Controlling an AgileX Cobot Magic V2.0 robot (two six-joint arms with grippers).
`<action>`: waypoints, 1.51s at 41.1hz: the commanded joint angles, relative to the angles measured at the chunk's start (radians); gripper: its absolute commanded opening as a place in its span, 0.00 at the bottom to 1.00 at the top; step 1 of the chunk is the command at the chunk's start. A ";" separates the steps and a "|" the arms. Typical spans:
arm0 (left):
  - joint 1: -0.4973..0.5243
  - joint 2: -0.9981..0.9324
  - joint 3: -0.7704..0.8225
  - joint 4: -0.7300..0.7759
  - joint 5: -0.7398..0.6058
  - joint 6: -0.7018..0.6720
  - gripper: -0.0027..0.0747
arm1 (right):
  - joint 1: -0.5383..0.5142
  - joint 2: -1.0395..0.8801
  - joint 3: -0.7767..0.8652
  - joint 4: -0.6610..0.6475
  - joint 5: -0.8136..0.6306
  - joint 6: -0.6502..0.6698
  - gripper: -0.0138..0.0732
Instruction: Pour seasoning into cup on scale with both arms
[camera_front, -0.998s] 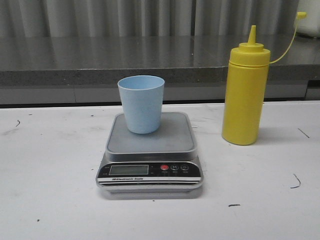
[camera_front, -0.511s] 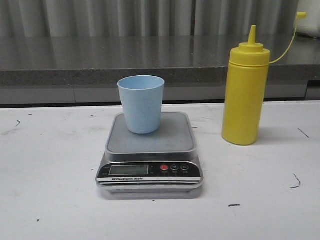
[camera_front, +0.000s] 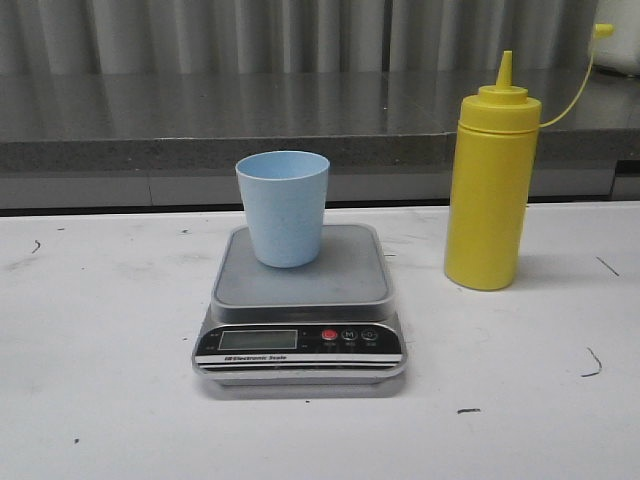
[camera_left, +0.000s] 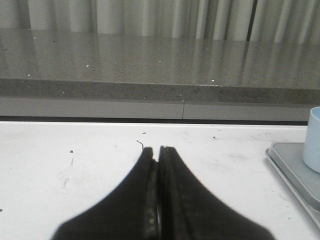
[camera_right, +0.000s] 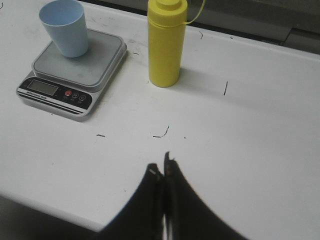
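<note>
The light blue cup (camera_front: 283, 207) stands upright on the grey platform of the scale (camera_front: 300, 285) at the table's middle. The yellow seasoning bottle (camera_front: 490, 190) stands upright to the right of the scale, its cap (camera_front: 603, 30) hanging off on its tether. Neither gripper shows in the front view. My left gripper (camera_left: 159, 149) is shut and empty, low over the table, with the cup (camera_left: 314, 140) and the scale (camera_left: 295, 170) off to its side. My right gripper (camera_right: 161, 164) is shut and empty over the table's front part, well short of the bottle (camera_right: 166, 45), scale (camera_right: 75, 70) and cup (camera_right: 65, 27).
A dark grey counter ledge (camera_front: 200, 125) runs behind the white table (camera_front: 100, 380), with a corrugated wall above it. Small dark scuff marks (camera_front: 592, 365) dot the tabletop. The table's near edge (camera_right: 45, 197) shows in the right wrist view.
</note>
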 joint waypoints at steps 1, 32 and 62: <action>0.013 -0.019 0.027 -0.015 -0.189 -0.009 0.01 | 0.000 0.011 -0.022 -0.008 -0.071 -0.001 0.02; 0.017 -0.019 0.026 -0.016 -0.169 -0.009 0.01 | 0.000 0.011 -0.022 -0.008 -0.071 -0.001 0.02; 0.017 -0.019 0.026 -0.016 -0.169 -0.009 0.01 | 0.000 0.011 -0.022 -0.008 -0.071 -0.001 0.02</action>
